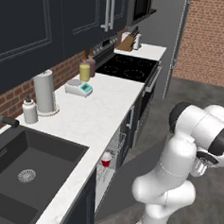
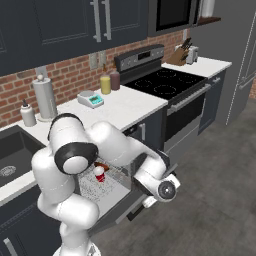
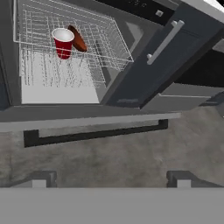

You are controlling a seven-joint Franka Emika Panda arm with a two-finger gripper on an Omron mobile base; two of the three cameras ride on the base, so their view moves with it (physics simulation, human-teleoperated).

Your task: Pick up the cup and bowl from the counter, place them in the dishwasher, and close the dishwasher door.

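A paper towel roll (image 1: 44, 91), a yellow bottle (image 1: 84, 71) and a small scale (image 1: 79, 88) are sitting on the white counter (image 1: 105, 104), and the robot's own arm is hiding part of the dishwasher door (image 3: 87, 114). The red cup (image 3: 63, 42) is standing in the silver wire rack (image 3: 94, 48) with the dark red-brown bowl (image 3: 77, 38) leaning right beside it. The gripper (image 3: 110, 180) is hanging low outside the door, wide open and holding nothing.

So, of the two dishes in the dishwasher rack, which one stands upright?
The red cup stands upright, white inside facing up. The brown bowl right behind it is tipped on its edge, leaning in the wire rack.
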